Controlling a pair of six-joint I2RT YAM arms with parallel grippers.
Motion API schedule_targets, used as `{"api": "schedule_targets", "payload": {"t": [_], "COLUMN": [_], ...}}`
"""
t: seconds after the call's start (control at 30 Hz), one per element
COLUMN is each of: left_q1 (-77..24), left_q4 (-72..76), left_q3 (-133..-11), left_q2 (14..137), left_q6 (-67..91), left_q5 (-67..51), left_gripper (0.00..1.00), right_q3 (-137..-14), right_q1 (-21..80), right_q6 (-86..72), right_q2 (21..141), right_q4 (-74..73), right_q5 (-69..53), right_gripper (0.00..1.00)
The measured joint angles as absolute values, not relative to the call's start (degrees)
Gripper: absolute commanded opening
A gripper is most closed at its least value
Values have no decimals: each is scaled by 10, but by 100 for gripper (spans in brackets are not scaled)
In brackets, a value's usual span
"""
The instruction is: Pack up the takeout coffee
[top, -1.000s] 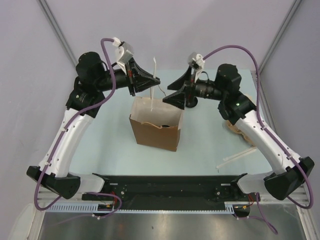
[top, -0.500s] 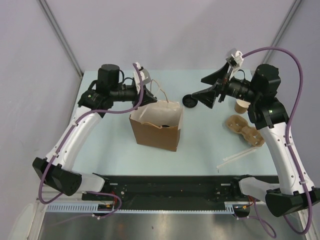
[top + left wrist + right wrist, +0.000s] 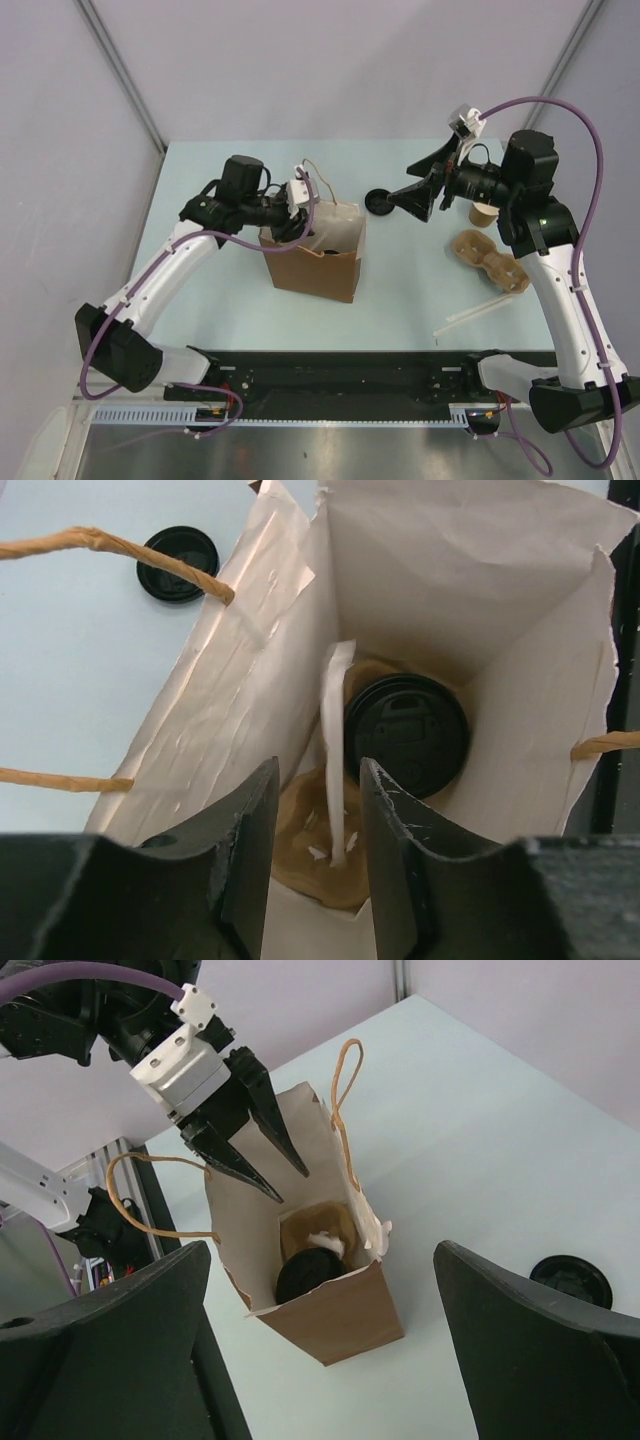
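Observation:
A takeout coffee cup with a black lid (image 3: 405, 732) sits low inside the brown paper bag (image 3: 310, 270), in a brown pulp holder. Beside it a white wrapped straw (image 3: 338, 750) stands in the bag. My left gripper (image 3: 315, 780) hovers over the bag's mouth, its jaws apart either side of the straw with gaps showing. In the right wrist view it (image 3: 245, 1130) sits above the bag's (image 3: 330, 1320) left rim. My right gripper (image 3: 420, 190) is wide open and empty, in the air right of the bag.
A loose black lid (image 3: 378, 201) lies on the table behind the bag. An unlidded tan cup (image 3: 484, 213), a pulp carrier tray (image 3: 490, 260) and another wrapped straw (image 3: 475, 315) sit at the right. The bag's twine handles (image 3: 110, 545) stick up.
My left gripper came down to the bag's mouth with the straw and opened; the straw now stands in the bag. My right gripper drew back to the right and opened wide.

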State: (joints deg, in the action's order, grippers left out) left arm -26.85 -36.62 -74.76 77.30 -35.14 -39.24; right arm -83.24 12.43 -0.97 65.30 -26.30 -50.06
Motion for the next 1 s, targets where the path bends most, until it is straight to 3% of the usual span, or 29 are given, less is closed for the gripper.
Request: {"api": "schedule_targets", "payload": {"t": [0.4,0.6,0.83,1.0], "left_q1": [-262,-172,-3,113], "left_q4": [-432,-444,-469,-508], "left_q3": [-926,-1028,-1031,-930], "left_q2": [772,770,731,690], "left_q6": [-328,-240,-161,-144], "left_q5": [-334,-354,-383,-424], "left_gripper": [68,98,100,99], "right_q3": [-832,-832,-833,-824], "right_q1": [99,28,-45,-81], "right_q6": [-11,-24,22,91], "right_q2": [653,652,666,696], "right_q4": [-263,-263,-346,-443], "right_q5": [-503,-515,-493,-460], "right_gripper": [99,100,100,100]}}
